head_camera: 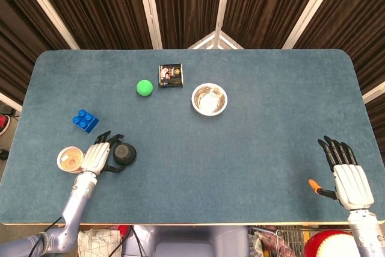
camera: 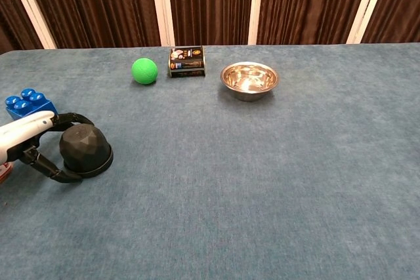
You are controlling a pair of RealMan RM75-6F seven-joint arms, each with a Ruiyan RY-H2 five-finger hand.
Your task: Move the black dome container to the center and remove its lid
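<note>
The black dome container (head_camera: 125, 153) (camera: 84, 149) stands lid on near the table's front left. My left hand (head_camera: 96, 157) (camera: 29, 141) is just left of it, its dark fingers (camera: 62, 176) curving loosely around the dome's base, front and back, with none over the top. Whether they touch the dome I cannot tell. My right hand (head_camera: 347, 176) is raised near the front right edge, fingers spread and holding nothing; only the head view shows it.
A blue brick (head_camera: 85, 121) (camera: 27, 103) sits behind my left hand, and a round cup (head_camera: 70, 159) lies to its left. A green ball (head_camera: 144, 87) (camera: 144, 71), a small black box (head_camera: 171, 75) (camera: 187, 61) and a steel bowl (head_camera: 209, 99) (camera: 249, 80) stand further back.
</note>
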